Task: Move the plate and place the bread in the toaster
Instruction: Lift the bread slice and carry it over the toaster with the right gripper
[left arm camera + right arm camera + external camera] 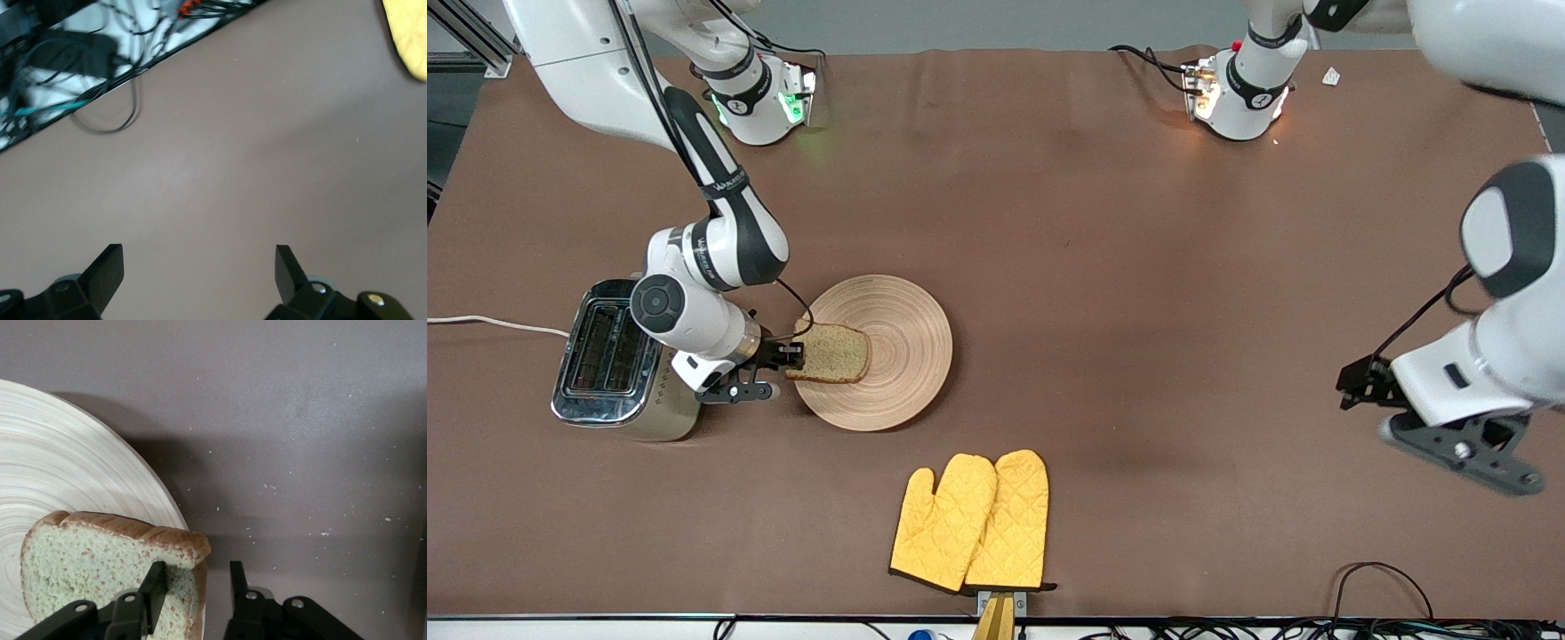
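Observation:
The round wooden plate [903, 356] lies near the middle of the table, beside the beige chrome-topped toaster [605, 360] at the right arm's end. The bread [831, 353] lies on the plate's rim nearest the toaster, its edge hanging over. My right gripper [787, 364] sits low between toaster and plate, open and straddling that bread edge. In the right wrist view, one finger [155, 587] rests on the bread [87, 567], the other stands apart from the crust, with the plate [67, 467] under the bread; gripper [197, 577]. My left gripper [1383, 413] [200, 267] waits open and empty over bare table at the left arm's end.
A pair of yellow oven mitts [974, 524] lies near the front table edge, nearer the camera than the plate; one corner shows in the left wrist view [407, 33]. The toaster's white cord [489, 322] runs off the table's end. Cables [100, 100] lie past the front edge.

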Tool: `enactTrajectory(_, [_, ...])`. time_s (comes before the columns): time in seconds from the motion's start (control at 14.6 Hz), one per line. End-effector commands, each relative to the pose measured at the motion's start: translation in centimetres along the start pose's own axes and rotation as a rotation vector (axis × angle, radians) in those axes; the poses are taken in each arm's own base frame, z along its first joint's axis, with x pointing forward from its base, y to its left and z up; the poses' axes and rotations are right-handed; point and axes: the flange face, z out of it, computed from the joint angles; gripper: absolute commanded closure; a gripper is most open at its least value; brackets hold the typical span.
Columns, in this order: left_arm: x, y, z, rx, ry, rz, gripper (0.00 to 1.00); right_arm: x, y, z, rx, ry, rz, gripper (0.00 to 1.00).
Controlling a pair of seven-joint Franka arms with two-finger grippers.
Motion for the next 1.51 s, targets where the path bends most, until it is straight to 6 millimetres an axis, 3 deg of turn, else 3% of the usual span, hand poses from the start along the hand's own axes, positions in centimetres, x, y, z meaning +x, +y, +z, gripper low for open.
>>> enactTrajectory(0.0, [-2.3, 0.8, -3.9, 0.006, -0.019, -0.106, 0.00, -0.2, -0.2, 0.1, 0.003, -0.011, 0.014, 0.67])
enactTrajectory(0.14, [-3.3, 0.4, -5.3, -0.022, -0.011, -0.189, 0.00, -0.3, -0.4, 0.2, 0.003, -0.012, 0.016, 0.73])
enactTrajectory(0.41, [-6.3, -0.7, -6.2, -0.063, 0.021, -0.304, 0.00, -0.4, -1.2, 0.1, 0.001, -0.013, 0.039, 0.86])
enactTrajectory(0.62, [-9.6, 0.4, -5.9, -0.082, 0.035, -0.450, 0.00, -0.4, -1.3, 0.0, 0.001, -0.012, 0.045, 0.97])
enactTrajectory(0.82, [-13.1, 1.5, -5.3, -0.098, 0.065, -0.490, 0.00, 0.0, -1.7, -0.7, 0.002, -0.008, 0.038, 0.99])
enactTrajectory(1.09, [-14.0, 1.0, -5.6, -0.091, 0.076, -0.496, 0.00, 1.3, -2.3, -5.3, -0.012, -0.122, 0.045, 1.00])
enactTrajectory(1.3, [-13.8, 0.9, -6.0, -0.086, 0.081, -0.490, 0.00, 2.5, -3.1, -11.9, -0.046, -0.180, 0.043, 0.99])
enactTrajectory(1.44, [-13.7, 0.8, -6.7, -0.086, 0.082, -0.494, 0.00, 3.1, -2.0, -15.5, -0.158, -0.188, 0.015, 1.00])
